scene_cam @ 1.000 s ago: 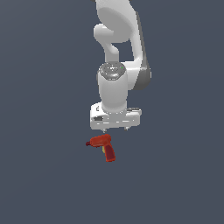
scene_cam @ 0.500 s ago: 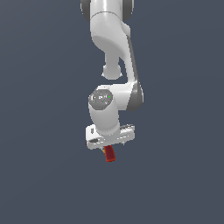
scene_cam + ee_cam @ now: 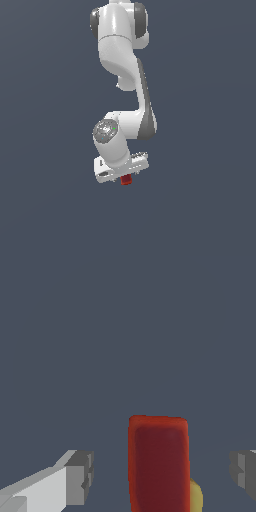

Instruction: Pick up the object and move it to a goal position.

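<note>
We see the white, glossy, jointed Franka arm reaching down from the top of the exterior view over a plain slate-grey surface. At its lower end sits the white, flat-bodied gripper, tilted slightly, and just beneath it a small patch of the red, blocky power drill pokes out; the rest of the drill is hidden behind the gripper body in this view.

From the wrist view we make out the drill as a red, rectangular slab with a darker red face, and a rounded orange-yellow trigger patch shows at one of its edges. It stands between the two grey-tipped fingers, and the gripper's midpoint falls on the drill's body. The jaws are spread wide: there is a clear strip of grey surface between each finger pad and the drill's sides, so neither pad touches it and nothing is held. One finger is seen with its white link leading to a grey pad; the other only shows as a grey block at the picture's edge. We cannot tell whether the drill rests on the surface, though nothing grips it
</note>
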Robot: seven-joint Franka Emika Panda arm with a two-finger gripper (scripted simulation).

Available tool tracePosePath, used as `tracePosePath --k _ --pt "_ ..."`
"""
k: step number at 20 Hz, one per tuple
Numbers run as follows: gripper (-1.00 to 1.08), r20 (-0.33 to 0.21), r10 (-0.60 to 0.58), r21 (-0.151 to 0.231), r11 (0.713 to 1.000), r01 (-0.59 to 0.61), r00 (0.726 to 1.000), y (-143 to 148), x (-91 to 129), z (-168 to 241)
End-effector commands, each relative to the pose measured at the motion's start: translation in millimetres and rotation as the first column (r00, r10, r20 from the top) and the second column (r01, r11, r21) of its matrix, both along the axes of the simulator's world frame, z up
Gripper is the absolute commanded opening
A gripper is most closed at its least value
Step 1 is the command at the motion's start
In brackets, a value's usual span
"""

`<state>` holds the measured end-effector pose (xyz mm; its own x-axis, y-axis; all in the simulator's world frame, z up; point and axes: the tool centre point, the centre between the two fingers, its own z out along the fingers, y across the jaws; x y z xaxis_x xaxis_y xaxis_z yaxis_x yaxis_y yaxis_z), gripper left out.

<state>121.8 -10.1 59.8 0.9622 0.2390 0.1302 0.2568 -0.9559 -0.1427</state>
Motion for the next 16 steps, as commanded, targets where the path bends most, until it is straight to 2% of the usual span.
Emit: tracePosePath --k 1,9,16 --pt "1.08 0.005 0.008 0.006 1.0 -0.008 1.0 -1.5 3.3 -4.9" --pt "1.08 0.006 0.01 0.008 1.0 -0.01 1.0 -2.2 4.2 -10.7" --pt "1.08 0.007 0.012 0.009 1.0 -0.012 1.0 2.1 6.5 -34.4"
